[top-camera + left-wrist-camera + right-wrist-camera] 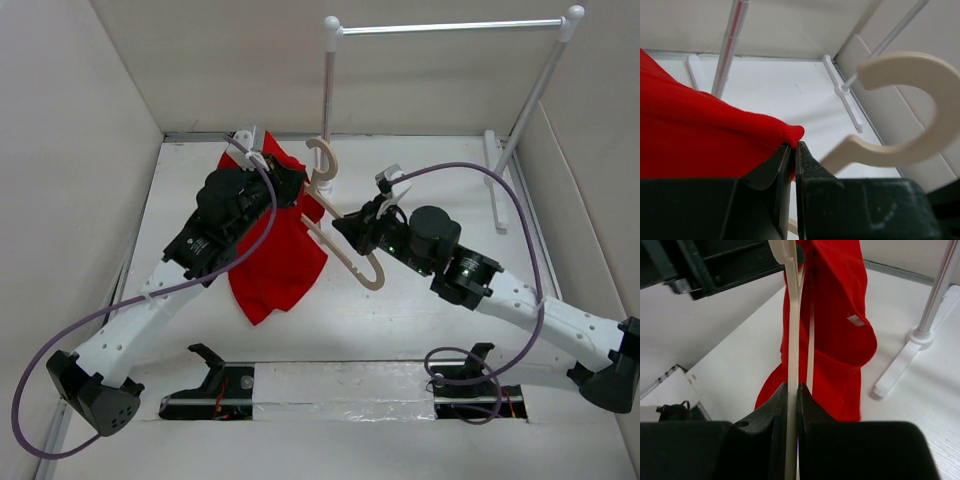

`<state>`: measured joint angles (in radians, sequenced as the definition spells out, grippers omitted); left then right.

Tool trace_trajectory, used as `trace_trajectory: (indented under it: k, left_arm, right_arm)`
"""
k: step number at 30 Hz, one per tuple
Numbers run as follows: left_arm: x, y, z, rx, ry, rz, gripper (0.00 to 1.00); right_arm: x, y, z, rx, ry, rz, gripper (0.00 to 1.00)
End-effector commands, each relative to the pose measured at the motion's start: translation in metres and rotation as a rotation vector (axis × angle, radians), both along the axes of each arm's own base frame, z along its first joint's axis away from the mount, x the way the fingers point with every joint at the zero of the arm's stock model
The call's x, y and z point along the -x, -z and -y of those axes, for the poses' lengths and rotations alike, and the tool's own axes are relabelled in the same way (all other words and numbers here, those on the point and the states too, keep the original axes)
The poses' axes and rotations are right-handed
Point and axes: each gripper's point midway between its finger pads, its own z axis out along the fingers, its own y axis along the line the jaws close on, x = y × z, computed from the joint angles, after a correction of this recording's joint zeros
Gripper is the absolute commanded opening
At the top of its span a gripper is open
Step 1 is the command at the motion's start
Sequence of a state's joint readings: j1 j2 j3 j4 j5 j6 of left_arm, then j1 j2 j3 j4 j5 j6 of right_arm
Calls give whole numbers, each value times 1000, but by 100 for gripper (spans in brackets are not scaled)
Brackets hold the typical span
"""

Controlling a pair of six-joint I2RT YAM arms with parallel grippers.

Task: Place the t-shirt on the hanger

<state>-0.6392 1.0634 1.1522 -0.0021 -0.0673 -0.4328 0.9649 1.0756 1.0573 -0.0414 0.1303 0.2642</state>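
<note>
the white counter point(400, 320) carries nothing of the task flat on it. both task things are raised above it, in front of the white rack point(450, 27) at the back, which plays no part yet.

the t-shirt point(280, 260) hangs as a long red drape from its top edge at the left. whether its lowest corner brushes the counter i cannot tell. the hanger point(372, 275) is held in the air just beside it, hook up and toward the rack. its right shoulder sticks out bare into the open, and its left shoulder runs in against the cloth and is lost from the top view.

the left tool point(794, 150) is pinched tight on a small fold at the shirt's upper edge, with the hook close by. the right tool point(792, 390) is clamped on the hanger's thin frame, seen edge-on, with the red cloth right behind it. a tiny white tag point(855, 319) shows at a sagging opening in the shirt.

as i judge it, picking up both things is done and threading has at most begun. one shoulder may be at the opening, but the pictures do not prove it is inside. what is left is to draw the shirt over both shoulders and let it settle.
</note>
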Motion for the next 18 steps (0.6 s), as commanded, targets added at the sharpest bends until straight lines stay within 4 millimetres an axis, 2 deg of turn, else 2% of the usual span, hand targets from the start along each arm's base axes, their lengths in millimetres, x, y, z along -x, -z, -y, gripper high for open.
trace_trajectory:
  k: [1, 2, 4, 5, 7, 8, 10, 12, 13, 14, 18]
  left_arm:
    - [29, -42, 14, 57, 158, 80, 0]
    - [31, -46, 14, 61, 165, 91, 0]
    - [39, -45, 14, 52, 191, 73, 0]
    - [43, -45, 13, 51, 198, 72, 0]
    - [51, -50, 14, 58, 232, 76, 0]
    - [55, -53, 14, 63, 244, 83, 0]
    - [64, -54, 17, 65, 290, 85, 0]
    - [70, -58, 17, 65, 315, 95, 0]
    - [74, -58, 20, 55, 344, 98, 0]
    - [77, -58, 20, 53, 356, 94, 0]
    - [82, -57, 22, 42, 386, 93, 0]
  right_arm:
    - [-7, -45, -16, -214, -60, 124, 0]
    - [-11, -57, -16, -269, -55, 154, 0]
    - [-16, -54, -21, -299, -49, 161, 0]
    - [-17, -66, -21, -345, -45, 191, 0]
    - [-21, -68, -26, -378, -44, 207, 0]
    - [-19, -79, -26, -430, -53, 244, 0]
    - [-26, -77, -31, -466, -54, 248, 0]
    - [-23, -86, -29, -558, -65, 279, 0]
    - [-26, -80, -33, -572, -66, 270, 0]
    - [-24, -88, -31, -619, -74, 297, 0]
    - [-30, -87, -24, -696, -15, 291, 0]
